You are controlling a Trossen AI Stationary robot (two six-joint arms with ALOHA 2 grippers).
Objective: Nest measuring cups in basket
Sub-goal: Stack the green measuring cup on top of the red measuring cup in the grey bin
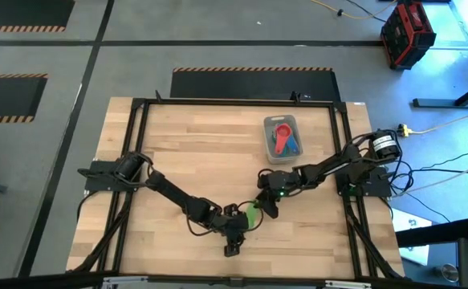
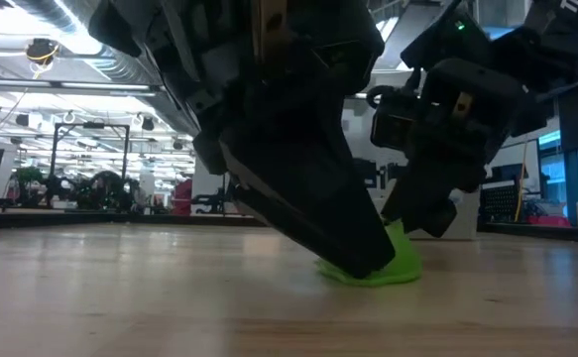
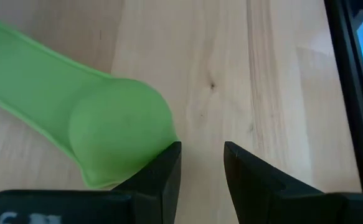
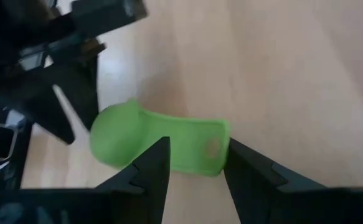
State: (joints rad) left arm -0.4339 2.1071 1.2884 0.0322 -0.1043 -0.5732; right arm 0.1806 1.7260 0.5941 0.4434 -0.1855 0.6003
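A green measuring cup (image 1: 252,213) lies bowl-mouth down on the wooden table near its near edge, also showing in the low view (image 2: 386,266). My left gripper (image 3: 203,155) is open by a narrow gap, with bare table between its fingers and the cup's bowl (image 3: 119,127) just beside one finger. My right gripper (image 4: 197,152) is open and hovers over the cup's handle (image 4: 193,148), fingers on either side of its free end. The basket (image 1: 269,152) sits toward the far right and holds a red cup (image 1: 281,138) and a blue one (image 1: 293,146). The other cups are out of view. My left gripper meets the green cup with the outer side of one finger (image 3: 165,171), against the bowl's edge (image 3: 159,146). The fingers slant down toward the table, and the cup lies flat on the wood. My right gripper stands over the handle; I cannot tell whether it touches.
A black metal frame (image 1: 217,102) runs around the tabletop, with both arm bases on its sides. The two grippers are close together over the cup. Bare wood lies across the table's far left and middle. Beyond the table are floor, cables and a red case (image 1: 407,32).
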